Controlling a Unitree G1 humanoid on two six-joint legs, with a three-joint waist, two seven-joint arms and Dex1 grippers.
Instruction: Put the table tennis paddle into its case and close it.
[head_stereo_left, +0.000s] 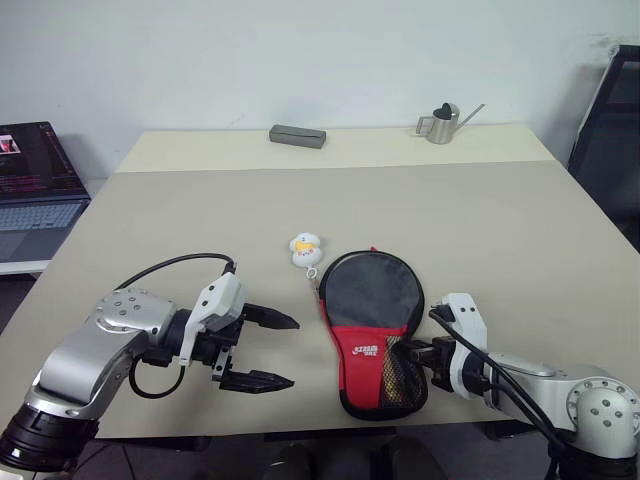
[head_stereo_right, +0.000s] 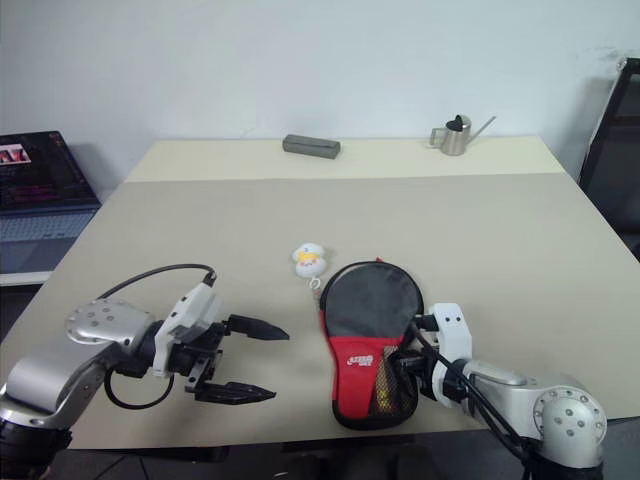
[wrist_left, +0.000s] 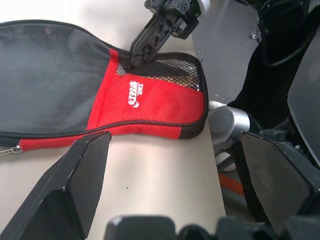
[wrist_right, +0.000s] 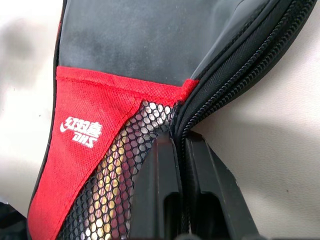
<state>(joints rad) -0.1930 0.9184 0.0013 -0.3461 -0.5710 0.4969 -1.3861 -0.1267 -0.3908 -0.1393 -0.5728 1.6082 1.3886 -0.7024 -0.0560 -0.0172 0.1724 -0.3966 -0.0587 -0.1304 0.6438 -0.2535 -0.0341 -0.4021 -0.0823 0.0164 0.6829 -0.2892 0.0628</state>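
At the far left edge, beside the table (head_stereo_left: 150, 210), an open laptop (head_stereo_left: 35, 190) stands with a dark screen. On the near left part of the beige table the left gripper (head_stereo_left: 262, 350) hovers just above the surface, its two black fingers (head_stereo_left: 272, 319) spread wide apart and holding nothing; it points to the right, toward the case, and stays clear of it. A black cable loops over this arm. Further to the right, a small white and yellow duck charm (head_stereo_left: 305, 249) lies on the table, joined by a short chain to the top left rim of the case. The case (head_stereo_left: 372, 330) lies flat near the front edge of the table, its round black part pointing away from the robot and its narrow red part with the white logo (head_stereo_left: 364, 351) and the mesh panel (head_stereo_left: 402, 375) pointing toward the robot. The paddle is not seen apart from the case; through the mesh something striped shows, but I cannot tell what it is. The right gripper (head_stereo_left: 412, 353) is at the right side of the case's narrow part, its fingers pressed together on the zipper edge (wrist_right: 220, 95) beside the mesh. Far behind, a grey flat box (head_stereo_left: 297, 136) and a small metal watering can (head_stereo_left: 442, 124) stand near the back edge of the table.
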